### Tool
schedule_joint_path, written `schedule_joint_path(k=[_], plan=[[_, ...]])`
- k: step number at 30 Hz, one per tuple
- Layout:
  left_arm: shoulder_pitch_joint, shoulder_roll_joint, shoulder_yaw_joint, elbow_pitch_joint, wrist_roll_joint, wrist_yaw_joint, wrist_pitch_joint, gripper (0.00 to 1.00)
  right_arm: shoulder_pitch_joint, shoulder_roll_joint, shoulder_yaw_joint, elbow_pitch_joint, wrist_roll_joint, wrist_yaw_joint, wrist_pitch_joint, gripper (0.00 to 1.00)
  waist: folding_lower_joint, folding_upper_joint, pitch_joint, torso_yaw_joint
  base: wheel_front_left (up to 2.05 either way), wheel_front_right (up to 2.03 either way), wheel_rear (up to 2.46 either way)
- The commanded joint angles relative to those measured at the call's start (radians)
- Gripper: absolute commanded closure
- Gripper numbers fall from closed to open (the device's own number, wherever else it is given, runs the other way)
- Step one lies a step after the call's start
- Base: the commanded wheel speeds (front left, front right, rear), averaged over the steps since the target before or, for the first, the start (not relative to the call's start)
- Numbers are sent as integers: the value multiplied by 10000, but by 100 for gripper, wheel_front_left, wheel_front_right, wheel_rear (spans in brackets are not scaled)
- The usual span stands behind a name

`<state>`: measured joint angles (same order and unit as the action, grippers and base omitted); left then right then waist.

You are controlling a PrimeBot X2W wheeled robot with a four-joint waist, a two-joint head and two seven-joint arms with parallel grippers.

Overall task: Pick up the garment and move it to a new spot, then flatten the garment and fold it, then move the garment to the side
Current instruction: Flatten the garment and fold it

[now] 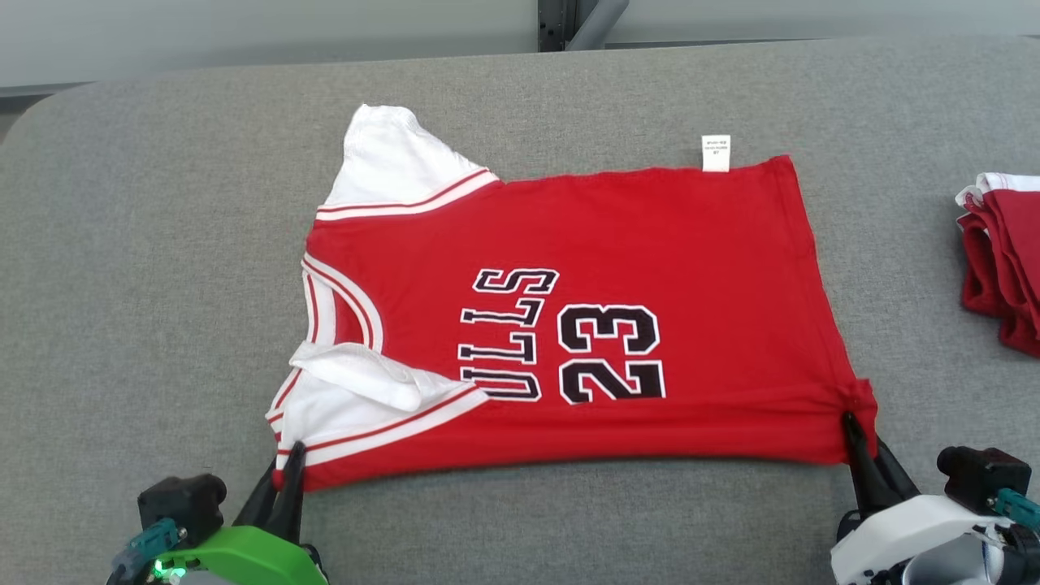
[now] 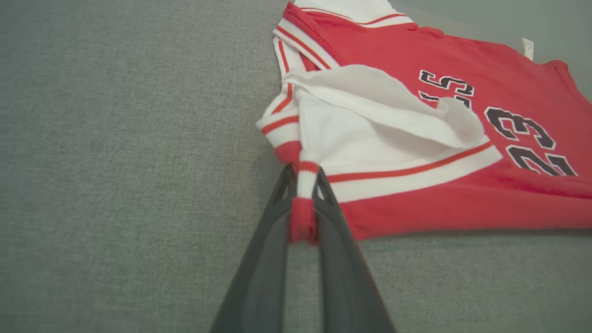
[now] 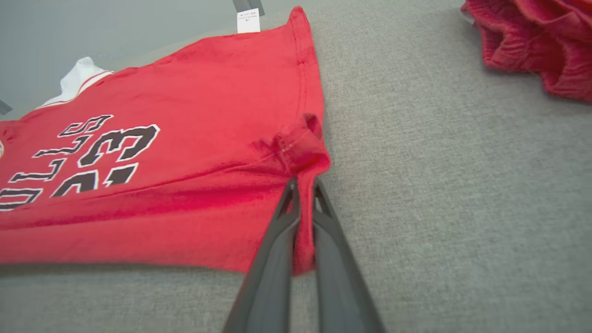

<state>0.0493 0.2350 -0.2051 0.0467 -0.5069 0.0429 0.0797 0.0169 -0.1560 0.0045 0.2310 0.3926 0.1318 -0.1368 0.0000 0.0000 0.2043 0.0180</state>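
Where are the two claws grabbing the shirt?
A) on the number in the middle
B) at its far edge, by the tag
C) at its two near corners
C: the left claw pinches the shirt at its near sleeve corner, and the right claw pinches its near hem corner.

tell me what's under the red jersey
The red jersey lies on the grey fabric surface, which shows all round its edges. Anything directly beneath the cloth is covered, though no bulge shows. The left hand and right hand pinch its near corners.
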Motion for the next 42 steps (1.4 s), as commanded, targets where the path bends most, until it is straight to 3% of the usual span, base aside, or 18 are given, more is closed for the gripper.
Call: schedule_joint_path(k=[1, 7, 8, 9, 10, 19, 26, 36, 42], plan=[[441, 172, 91, -452, -2, 256, 216, 100, 403, 60, -206, -308, -84, -23, 205, 100, 0, 0, -63, -10, 0, 0, 0], [1219, 210, -28, -1281, -201, 549, 893, 100, 1002, 362, -507, -786, -233, -21, 781, 100, 0, 0, -68, 14, 0, 0, 0], [1237, 194, -74, -1273, -241, 528, 964, 85, 1015, 399, -528, -803, -250, -21, 816, 100, 0, 0, -58, 25, 0, 0, 0], [1249, 182, -119, -1228, -238, 525, 1003, 0, 1008, 429, -552, -813, -276, -21, 830, 47, 0, 0, -59, 34, 0, 0, 0], [1213, 133, -128, -1205, -240, 509, 922, 0, 995, 446, -558, -830, -299, -21, 821, 0, 0, 0, -67, 38, 0, 0, 0], [641, -325, 68, -1169, 105, 621, -644, 0, 409, 528, -815, -1553, -807, -18, -144, 0, 0, 0, -114, 4, 0, 0, 0], [-194, -299, 130, -1408, 854, 772, -1874, 0, -296, 481, -1038, -2486, -1301, -18, -509, 0, 0, 0, -92, -10, 0, 0, 0], [-1421, -246, -57, -1321, 1301, 708, -2259, 0, -731, 634, -1026, -2893, -1360, -18, -355, 0, 0, 0, 255, -49, 0, 0, 0], [-3909, 30, -44, -731, 1234, 192, -1746, 0, -1379, 599, -802, -2893, -1209, -18, -361, 0, 0, 0, 1177, -350, 0, 0, 0]])
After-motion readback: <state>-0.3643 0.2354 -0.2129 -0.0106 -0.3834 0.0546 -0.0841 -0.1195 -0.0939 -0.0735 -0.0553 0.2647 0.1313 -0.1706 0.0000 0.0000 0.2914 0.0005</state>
